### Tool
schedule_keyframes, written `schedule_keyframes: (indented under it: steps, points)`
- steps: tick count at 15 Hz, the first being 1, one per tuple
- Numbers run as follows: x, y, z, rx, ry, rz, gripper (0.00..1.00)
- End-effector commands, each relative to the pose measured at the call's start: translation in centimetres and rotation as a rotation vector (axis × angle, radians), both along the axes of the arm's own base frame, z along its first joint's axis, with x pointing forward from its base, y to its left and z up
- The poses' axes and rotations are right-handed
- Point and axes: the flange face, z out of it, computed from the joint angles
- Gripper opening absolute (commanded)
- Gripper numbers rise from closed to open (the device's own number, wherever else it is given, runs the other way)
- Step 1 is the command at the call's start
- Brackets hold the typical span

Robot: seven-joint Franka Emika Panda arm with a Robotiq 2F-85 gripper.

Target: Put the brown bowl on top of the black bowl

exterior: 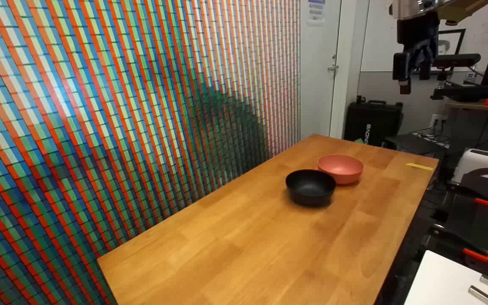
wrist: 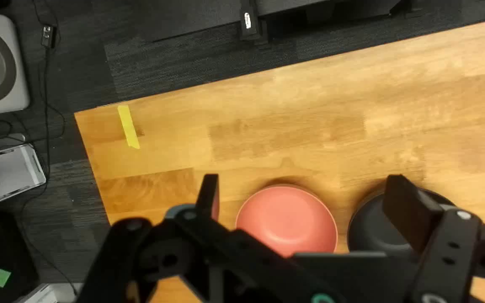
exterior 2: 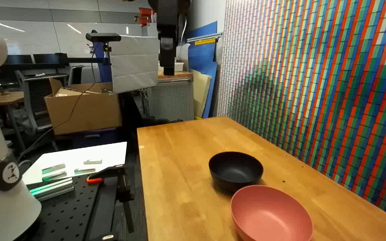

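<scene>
In an exterior view: the black bowl point(exterior: 310, 188) stands mouth up on the bench point(exterior: 248, 250). The pincer point(exterior: 415, 80) hangs in the air, higher than the black bowl and well apart from it, carrying nothing.

In an exterior view: the brown bowl point(exterior 2: 270, 214), the piece to be moved, rests mouth up just beside the black bowl. From this side the pincer shows edge-on, so its spread cannot be read here.

In the wrist view: the fingers point(wrist: 207, 193) stand wide apart, gripping nothing. A narrow strip of bench separates the black bowl from the brown bowl; the tape point(wrist: 129, 126) lies beyond the brown bowl, away from the black bowl. I take the step in hand to be the approach to the brown bowl, the grasp not yet made. To do it well, the pincer should descend over the rim on the side away from the black bowl, one finger inside and one outside; a finger in the narrow gap could knock the black bowl. Lift straight up past the black bowl's rim before travelling sideways, then centre, level and release slowly, lest it tilt.
</scene>
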Motion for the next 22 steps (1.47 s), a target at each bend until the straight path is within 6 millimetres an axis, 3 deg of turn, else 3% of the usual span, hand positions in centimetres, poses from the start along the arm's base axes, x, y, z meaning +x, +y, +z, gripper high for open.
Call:
schedule_keyframes:
  steps: [1,10,18,22]
  points:
    - [0.1,0.0,0.2,0.0,-0.003,0.0,1.0]
    - [0.4,0.1,0.4,0.009,-0.01,0.029,1.0]
    - [4.2,-1.0,-0.3,0.15,-0.005,0.194,1.0]
    - [7.8,-2.0,-1.4,0.197,0.028,0.216,1.0]
